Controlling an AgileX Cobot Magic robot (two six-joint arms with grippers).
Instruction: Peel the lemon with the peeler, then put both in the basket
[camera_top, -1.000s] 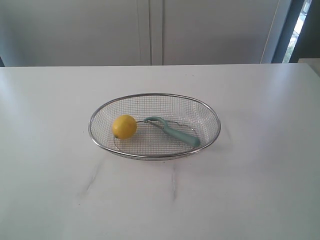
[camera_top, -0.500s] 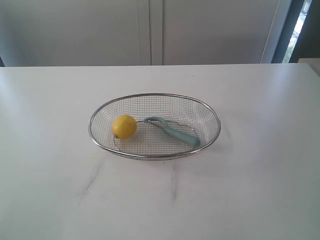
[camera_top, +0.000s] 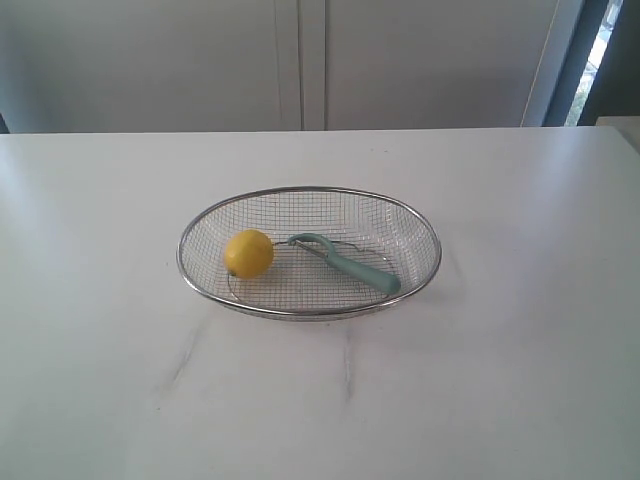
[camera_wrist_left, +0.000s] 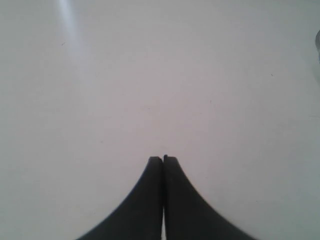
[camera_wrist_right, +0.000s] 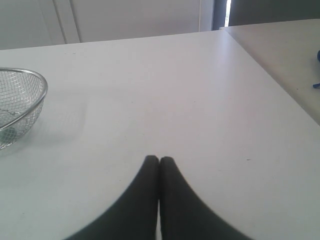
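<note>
While both of your pincers are pointing out over the white desk, the lemon is sitting inside the basket, toward its left end, on the mesh floor. Your peeler is lying in the basket too, just right of the lemon. Its curved head is pointing at the fruit, and its pale teal handle is running off to the right and toward the near rim. Head and lemon are sitting just beside each other; whether they are touching, you cannot tell. The basket itself is standing near the middle of the desk.

Your left pincer is showing two dark fingers pressed together, tip against tip, pinching nothing, with plain desk surface lying beneath it. Your right pincer is likewise pressed together and gripping nothing. Its wrist view is catching part of the basket's thick rim and mesh wall, well apart from the fingertips, with a stretch of desk lying between them. Lemon and peeler are both resting well away from either pincer, and neither is being touched.
</note>
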